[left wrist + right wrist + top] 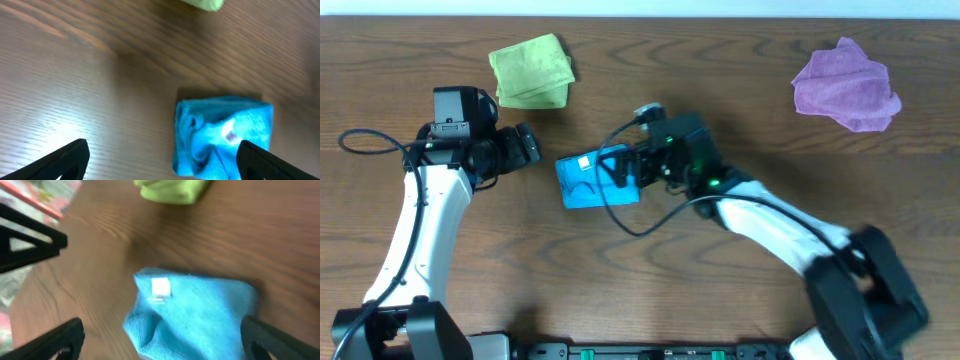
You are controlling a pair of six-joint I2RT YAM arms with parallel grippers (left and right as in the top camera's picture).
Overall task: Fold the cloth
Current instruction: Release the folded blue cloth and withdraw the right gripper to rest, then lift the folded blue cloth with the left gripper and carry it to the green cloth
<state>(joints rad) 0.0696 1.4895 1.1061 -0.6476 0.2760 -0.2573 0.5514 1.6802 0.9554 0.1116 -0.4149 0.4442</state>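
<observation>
A blue cloth (590,180) with a small white tag lies folded into a small rectangle on the wooden table near the middle. It shows in the left wrist view (222,135) and in the right wrist view (195,312). My left gripper (532,145) is open, just left of the cloth and apart from it. My right gripper (625,165) is open at the cloth's right edge, its fingers wide apart above the cloth (160,337). Neither gripper holds anything.
A folded green cloth (531,70) lies at the back left, seen also in the right wrist view (172,190). A crumpled purple cloth (847,86) lies at the back right. A black cable (620,200) loops over the blue cloth.
</observation>
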